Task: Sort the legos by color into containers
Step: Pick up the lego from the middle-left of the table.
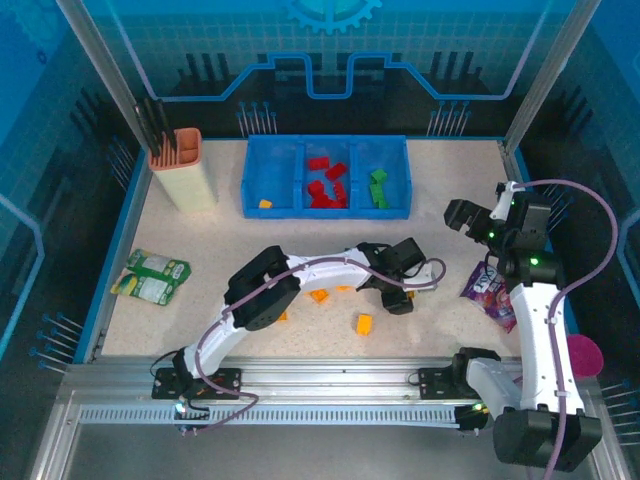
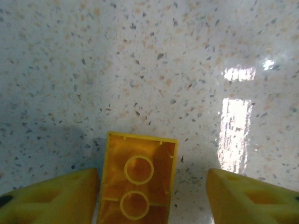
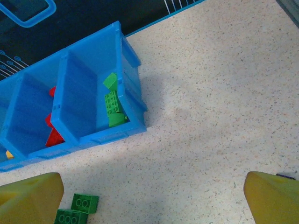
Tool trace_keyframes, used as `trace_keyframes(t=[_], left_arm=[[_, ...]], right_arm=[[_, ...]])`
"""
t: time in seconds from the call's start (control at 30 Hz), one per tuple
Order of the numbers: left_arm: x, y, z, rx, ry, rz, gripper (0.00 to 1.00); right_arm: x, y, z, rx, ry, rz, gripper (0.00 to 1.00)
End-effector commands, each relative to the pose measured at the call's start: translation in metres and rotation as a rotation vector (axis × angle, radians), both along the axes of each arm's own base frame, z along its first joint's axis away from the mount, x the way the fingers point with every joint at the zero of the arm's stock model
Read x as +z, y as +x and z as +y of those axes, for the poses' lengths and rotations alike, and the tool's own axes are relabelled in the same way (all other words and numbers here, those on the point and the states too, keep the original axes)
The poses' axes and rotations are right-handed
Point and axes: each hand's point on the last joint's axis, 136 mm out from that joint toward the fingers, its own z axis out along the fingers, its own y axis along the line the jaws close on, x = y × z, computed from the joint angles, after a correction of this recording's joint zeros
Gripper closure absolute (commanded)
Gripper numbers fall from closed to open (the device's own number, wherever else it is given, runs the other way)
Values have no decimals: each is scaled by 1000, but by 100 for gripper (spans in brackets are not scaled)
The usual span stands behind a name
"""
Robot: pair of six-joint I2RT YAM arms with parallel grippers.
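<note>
Three side-by-side compartments make up the low blue plastic tray (image 1: pixel 280 158) at the far side of the pale speckled surface (image 1: pixel 250 240). The left compartment holds one orange plastic brick (image 1: pixel 265 204), the middle one several red plastic bricks (image 1: pixel 325 186), and the right one a few green plastic bricks (image 1: pixel 378 188). A handful of loose orange bricks (image 1: pixel 320 295) lie on the surface near the middle, close to the left arm. The left tool (image 1: pixel 398 296) is low over the surface there. In its wrist view, a yellow plastic brick (image 2: pixel 138 184) lies upside down between the yellow fingers (image 2: pixel 56 198), its hollow underside and two round tubes facing up. The finger on the view's left is against the brick's side or just beside it. The other finger stands apart from the brick, with bare surface between them, so the left tool (image 2: pixel 153 179) is spread and not pinching. The right tool (image 1: pixel 478 216) hangs to the right of the tray, and its wrist view shows the right tool (image 3: pixel 152 198) spread wide and holding nothing. Two loose green bricks (image 3: pixel 77 210) sit on the surface below the tray's corner in that view. A purple packet (image 1: pixel 490 285) lies beside the right arm, a green snack packet (image 1: pixel 152 277) near the left edge, a tan cup with an orange rim (image 1: pixel 185 170) left of the tray, and a pink cup (image 1: pixel 585 352) at the right edge.
</note>
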Motion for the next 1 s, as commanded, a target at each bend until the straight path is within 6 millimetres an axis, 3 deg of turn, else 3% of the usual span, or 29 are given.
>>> trace_keyframes(t=[0.0, 0.1, 0.4, 0.63, 0.73, 0.8, 0.9, 0.97], left_arm=[[1, 3, -10, -4, -5, -10, 41], [-3, 2, -10, -5, 1, 1, 44], [-11, -2, -3, 0, 29, 31, 72], [0, 6, 13, 73, 24, 70, 83], [32, 25, 25, 157, -38, 56, 84], [76, 47, 37, 247, -134, 49, 84], [141, 91, 75, 393, -244, -33, 83], [173, 116, 106, 488, -286, -88, 83]], right_arm=[[-4, 3, 0, 6, 33, 1, 0], [-7, 4, -1, 3, 34, 10, 0], [-8, 6, -6, -10, 27, 17, 0], [-12, 2, -13, -33, 19, 27, 0], [-15, 0, -16, -45, 18, 34, 0], [-17, 0, -17, -49, 21, 38, 0], [-20, 1, -16, -42, 31, 39, 0], [-23, 3, -14, -34, 44, 48, 0]])
